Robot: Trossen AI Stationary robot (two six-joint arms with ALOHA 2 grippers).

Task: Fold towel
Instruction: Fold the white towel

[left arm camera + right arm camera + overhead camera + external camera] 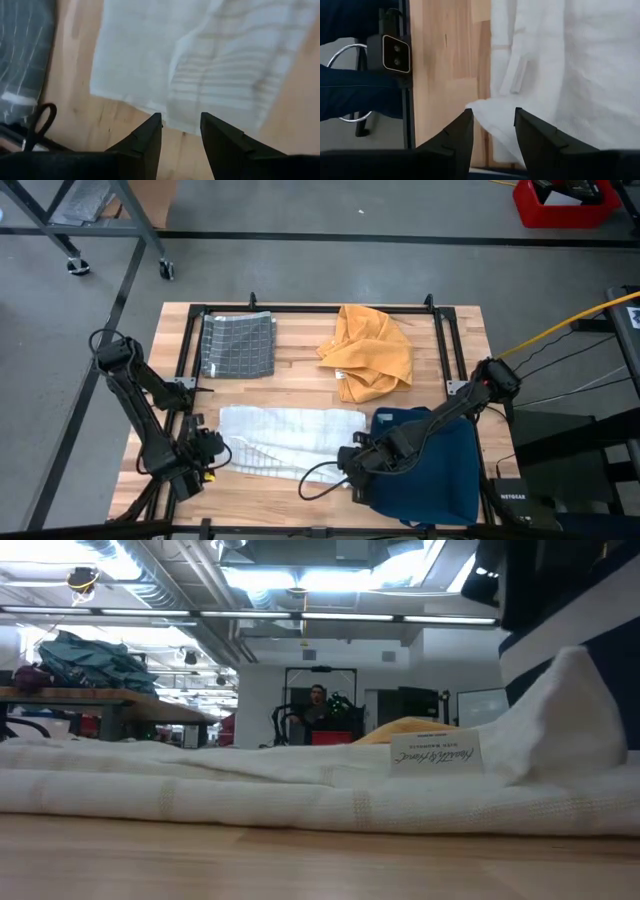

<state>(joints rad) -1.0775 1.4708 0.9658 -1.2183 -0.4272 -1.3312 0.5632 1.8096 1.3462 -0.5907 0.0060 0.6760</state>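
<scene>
My left gripper [181, 125] hovers above the near-left edge of the white towel [290, 438], its two fingers spread with a clear gap between them; the towel's hem lies just ahead of the fingertips [155, 120] and bare wood shows in the gap, so I judge nothing is pinched yet. My right gripper [493, 117] is at the towel's near-right edge, fingers likewise parted, and a raised corner of the cloth shows below through the gap between them; the pads do not touch the fabric yet. I read both placements as a set-up for taking the two near corners together, so that the near edge can be carried across the towel for the fold. The towel itself lies spread lengthwise across the near half of the wooden table [300, 375], mostly flat, with a sewn label [434, 754] showing and a peak of cloth [570, 705] standing up at one end in the low view. Beneath the right arm stands a blue bin [440, 470]; a grey checked cloth [238, 345] and a crumpled orange cloth [370, 352] lie at the far side, well apart from the work. From above, both grippers are dark shapes against their arms, so finger positions are unreadable there. The low view does not show the fingertips of either gripper.
</scene>
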